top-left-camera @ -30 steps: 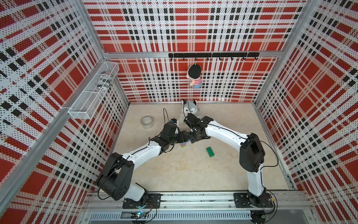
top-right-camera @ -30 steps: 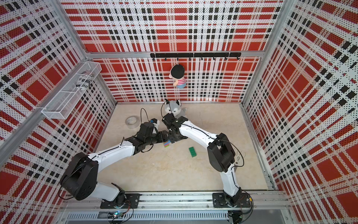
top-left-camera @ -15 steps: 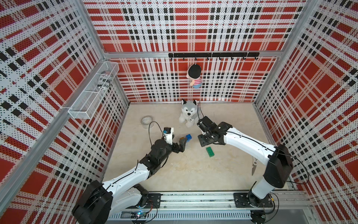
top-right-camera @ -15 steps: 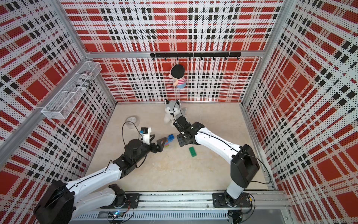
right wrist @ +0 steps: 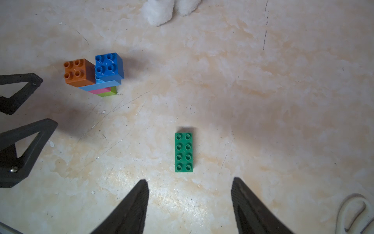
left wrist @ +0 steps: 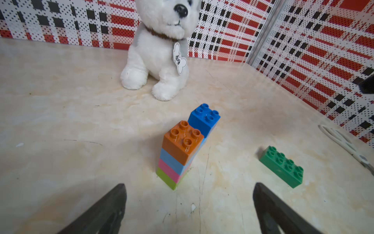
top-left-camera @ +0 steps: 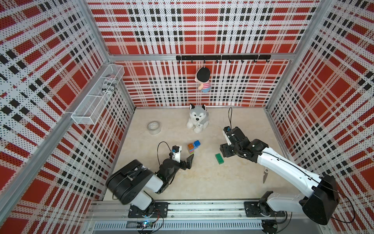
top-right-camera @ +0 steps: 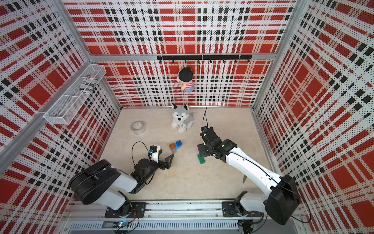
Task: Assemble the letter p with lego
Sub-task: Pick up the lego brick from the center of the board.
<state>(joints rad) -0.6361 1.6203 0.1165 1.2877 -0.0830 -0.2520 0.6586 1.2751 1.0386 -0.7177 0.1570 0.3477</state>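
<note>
Jaws of the left gripper stand spread wide with nothing between them, the tips low over the table and pointing at the stack just ahead. The right gripper hangs over the table with its jaws apart too, empty, and the dark green brick lies flat, studs up, just beyond its tips. That brick sits alone, apart from the stack, on the right arm's side. The stack stands upright: lime brick at the foot, pink brick on it, the long light blue brick above, then the orange brick and dark blue brick side by side on top. Farther back are the clear tape roll and a plush husky near the back wall, with a small doll hanging from the hook rail
</note>
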